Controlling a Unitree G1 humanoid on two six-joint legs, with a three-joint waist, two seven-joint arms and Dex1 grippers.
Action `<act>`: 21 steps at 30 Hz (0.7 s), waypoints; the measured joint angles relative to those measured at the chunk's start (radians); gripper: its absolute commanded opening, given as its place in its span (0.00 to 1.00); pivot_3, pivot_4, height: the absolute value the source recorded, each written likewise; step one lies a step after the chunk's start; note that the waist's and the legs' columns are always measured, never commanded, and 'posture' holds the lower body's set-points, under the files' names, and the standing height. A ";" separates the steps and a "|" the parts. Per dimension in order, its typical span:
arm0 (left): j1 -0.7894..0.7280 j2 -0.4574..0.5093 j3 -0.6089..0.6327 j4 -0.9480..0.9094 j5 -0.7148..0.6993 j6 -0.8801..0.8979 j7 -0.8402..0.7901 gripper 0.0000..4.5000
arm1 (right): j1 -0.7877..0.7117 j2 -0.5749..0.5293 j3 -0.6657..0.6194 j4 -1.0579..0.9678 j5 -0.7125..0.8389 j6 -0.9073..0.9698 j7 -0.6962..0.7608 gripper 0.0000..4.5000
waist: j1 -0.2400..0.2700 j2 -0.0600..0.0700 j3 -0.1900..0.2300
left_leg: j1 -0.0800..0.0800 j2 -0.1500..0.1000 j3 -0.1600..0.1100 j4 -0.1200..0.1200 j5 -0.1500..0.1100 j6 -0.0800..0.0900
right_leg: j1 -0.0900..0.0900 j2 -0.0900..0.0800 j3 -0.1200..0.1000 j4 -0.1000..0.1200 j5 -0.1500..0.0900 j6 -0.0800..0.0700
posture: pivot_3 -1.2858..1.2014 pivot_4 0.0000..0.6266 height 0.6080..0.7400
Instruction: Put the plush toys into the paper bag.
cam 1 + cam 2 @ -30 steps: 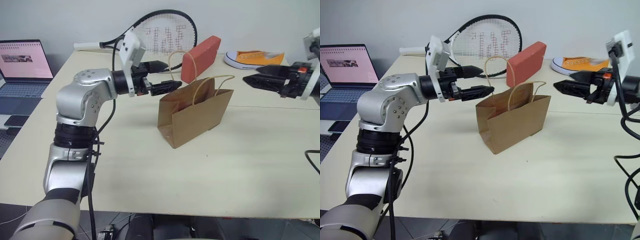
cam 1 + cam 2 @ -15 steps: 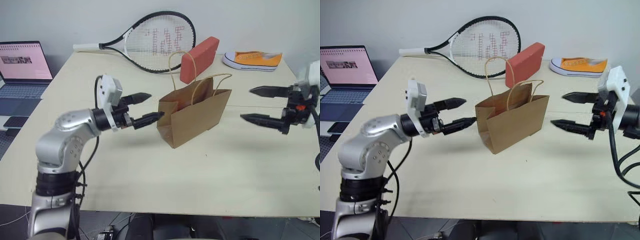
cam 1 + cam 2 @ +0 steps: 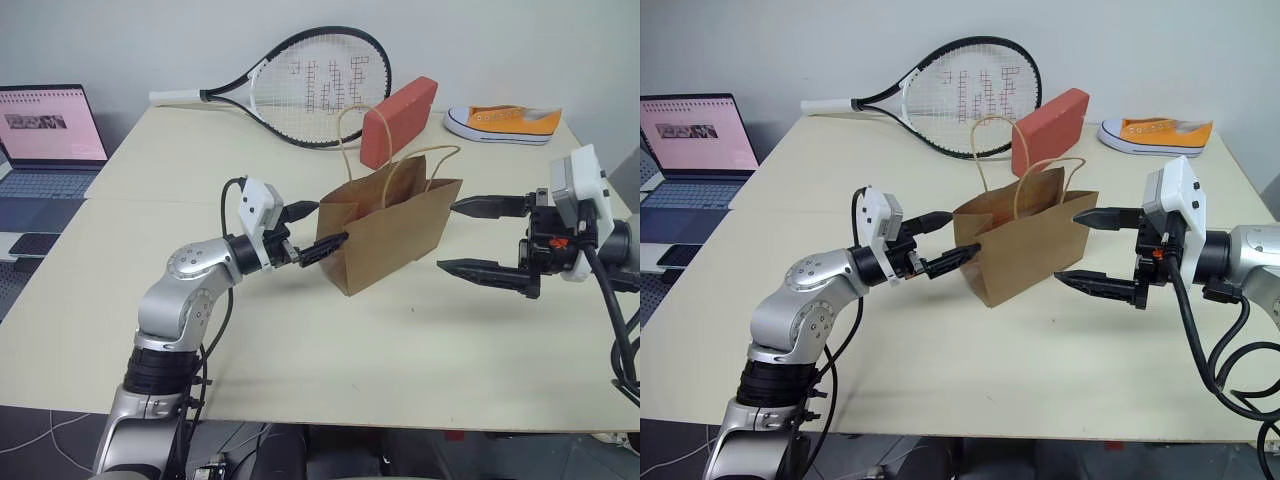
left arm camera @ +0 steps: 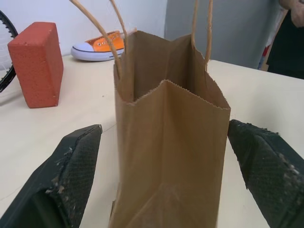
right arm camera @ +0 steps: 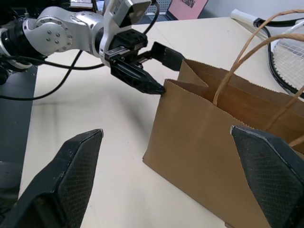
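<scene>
The brown paper bag [image 3: 392, 232] stands upright in the middle of the table, mouth open and handles up. My left gripper [image 3: 322, 226] is open at the bag's left end, and its fingers [image 4: 71, 175] straddle the narrow side panel [image 4: 171, 156]. One fingertip lies right at the bag's front corner [image 5: 164, 88]. My right gripper [image 3: 448, 236] is open just off the bag's right end, with nothing between its fingers [image 5: 71, 175]. The plush toys are out of view, and the inside of the bag is hidden.
A tennis racket [image 3: 310, 85], a red brick-shaped block [image 3: 400, 118] and a yellow-orange sneaker [image 3: 505, 120] lie at the back of the table. An open laptop [image 3: 45, 135] sits on the desk to the left. A person in dark clothing [image 4: 290, 42] stands beyond the table.
Both arms came down and closed in on the bag. The left gripper dropped from beside the bag's mouth to its left end. The right gripper moved left to its right end. Both stayed open.
</scene>
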 measured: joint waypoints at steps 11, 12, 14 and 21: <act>-0.019 -0.055 -0.045 0.048 0.020 -0.034 -0.005 0.90 | 0.000 0.001 0.032 -0.025 0.001 0.005 -0.034 1.00 | 0.000 0.000 0.000 | 0.000 0.000 0.000 0.000 0.000 0.000 | 0.000 0.000 0.000 0.000 0.000 0.001 | 0.52 0.24 1.00; -0.021 -0.065 -0.045 0.054 0.021 -0.036 -0.001 0.86 | 0.000 0.001 0.034 -0.027 0.000 0.004 -0.037 1.00 | 0.000 0.000 0.000 | 0.000 0.000 0.000 0.000 0.000 0.000 | 0.000 0.000 0.000 0.000 0.000 0.001 | 0.52 0.24 1.00; -0.030 -0.082 -0.053 0.077 0.025 -0.042 0.002 0.73 | 0.000 0.002 0.037 -0.033 0.000 0.000 -0.043 1.00 | 0.001 0.000 0.000 | 0.000 0.000 0.000 0.000 0.000 0.000 | 0.000 0.000 0.000 0.000 0.000 0.001 | 0.52 0.24 1.00; -0.039 -0.102 -0.076 0.128 0.055 -0.088 -0.005 0.23 | 0.013 0.004 0.037 -0.042 -0.001 -0.005 -0.050 1.00 | 0.001 0.000 0.000 | 0.000 0.000 0.000 0.000 0.000 0.000 | 0.000 0.000 0.000 0.000 0.001 0.001 | 0.52 0.24 1.00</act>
